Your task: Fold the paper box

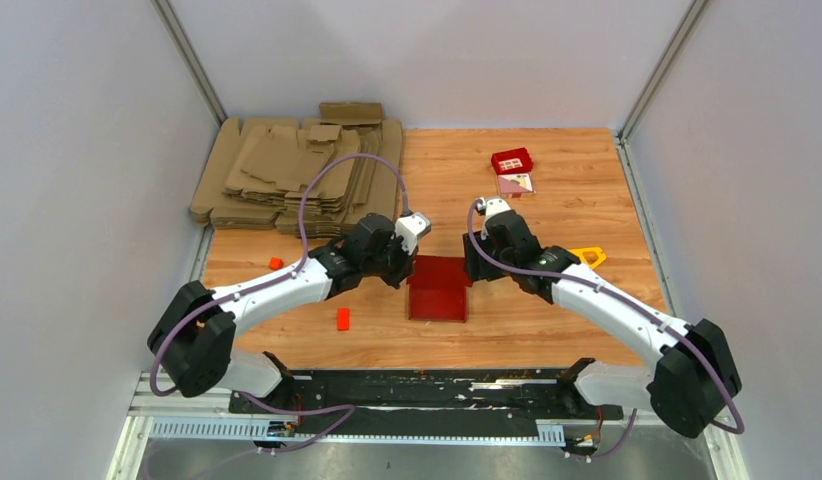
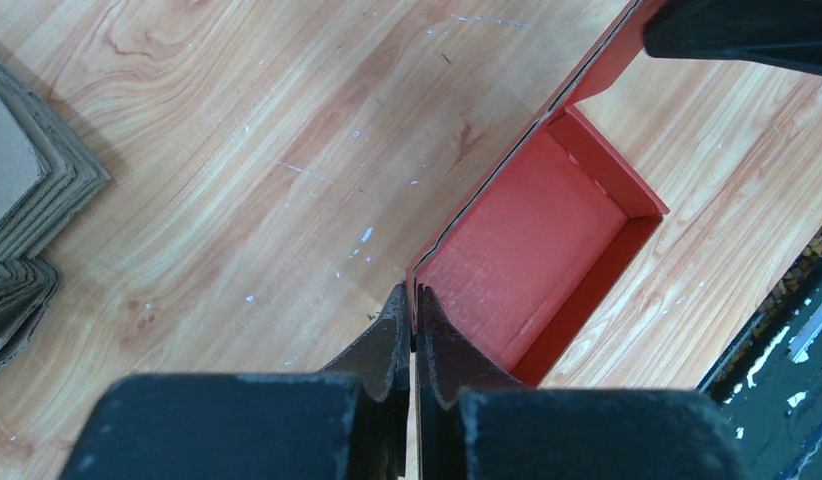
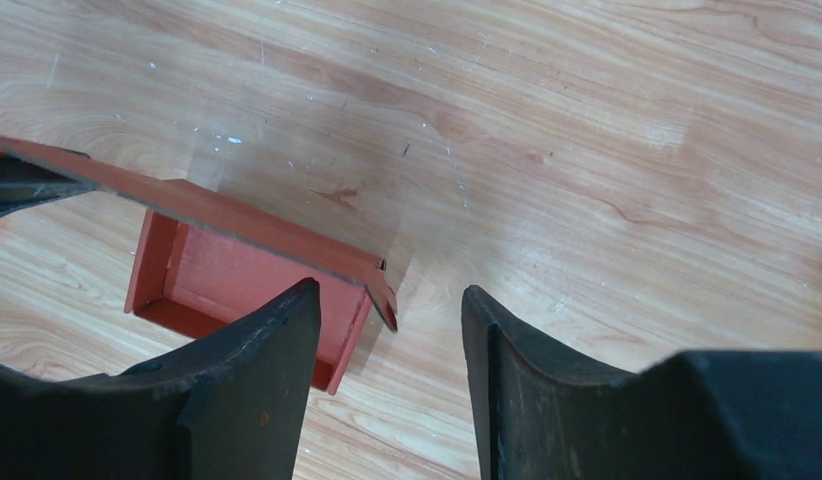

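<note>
Left pincer (image 2: 414,300) on paper box (image 2: 527,250) rim

No text, brand, number or sign can be read in any view.

Small red tile (image 1: 512,160), far right: white window-like pattern, too small to make out as characters. Pale card (image 1: 515,183) touching its near edge: patches of coloured print, illegible at this size.

Faces of paper box (image 1: 438,288): plain red in all three views. Brown cardboard sheets (image 1: 287,170), far left: plain brown surfaces.
</note>
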